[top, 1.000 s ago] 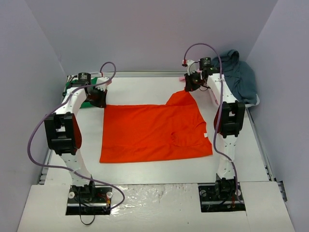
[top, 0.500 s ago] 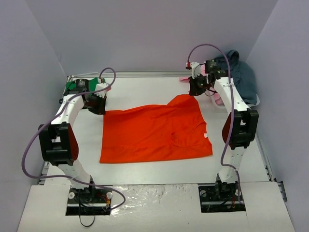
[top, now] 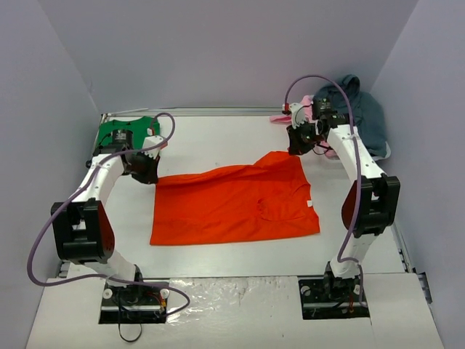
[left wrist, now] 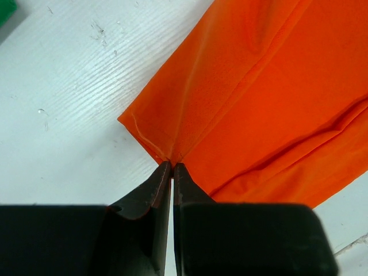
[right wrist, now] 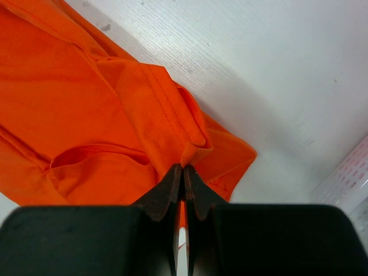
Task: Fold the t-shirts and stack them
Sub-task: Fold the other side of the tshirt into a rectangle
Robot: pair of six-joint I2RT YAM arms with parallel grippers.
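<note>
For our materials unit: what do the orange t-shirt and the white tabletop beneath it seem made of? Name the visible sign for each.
Bright orange cloth t-shirt: thin, matte woven or knit fabric, perhaps cotton or a blend; it creases softly and shows a stitched seam. White tabletop: probably corrugated plastic sheet with a faint sheen; fine parallel ridges, small scuffs.

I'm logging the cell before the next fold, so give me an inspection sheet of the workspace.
Surface: white table, lightly scuffed.
Job's things: orange shirt spread mid-table, far edge rumpled; green shirt at the far-left corner.
Clutter: grey-blue cloth heaped far right; pink item beside it.
Grippers: left gripper shut on the orange shirt's far-left corner; right gripper shut on its far-right fold.
Cables: purple cables loop along each arm.
Surroundings: plain grey walls.
</note>
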